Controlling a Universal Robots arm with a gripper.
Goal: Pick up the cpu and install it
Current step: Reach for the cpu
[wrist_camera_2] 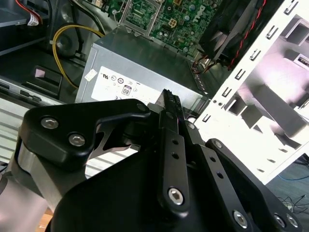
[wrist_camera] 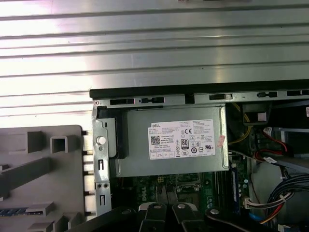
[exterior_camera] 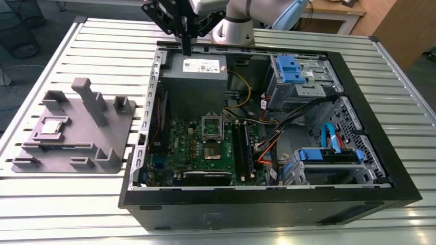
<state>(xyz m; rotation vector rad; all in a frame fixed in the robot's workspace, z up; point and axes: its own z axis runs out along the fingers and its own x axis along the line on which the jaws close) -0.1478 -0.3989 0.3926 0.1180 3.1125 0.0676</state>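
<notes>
In the exterior view the cpu [exterior_camera: 53, 125], a small square chip with a pale metal lid, lies in a recess of the grey holder [exterior_camera: 102, 140] on the exterior view's left, outside the computer case [exterior_camera: 272, 204]. My gripper [exterior_camera: 185, 45] hangs over the case's far edge above the grey power supply [exterior_camera: 196, 69], far from the chip. Its fingers are shut together with nothing between them, as the second wrist view also shows at the gripper [wrist_camera_2: 170, 99]. The dark socket frame [exterior_camera: 212, 133] sits on the green motherboard [exterior_camera: 187, 150].
Blue drive cages [exterior_camera: 299, 71] and bundled cables [exterior_camera: 272, 127] fill the case's side on the exterior view's right. A memory stick [exterior_camera: 65, 147] rests on the holder. The slatted metal table [exterior_camera: 102, 51] lies around the case. The case's bare metal rim is close to the gripper.
</notes>
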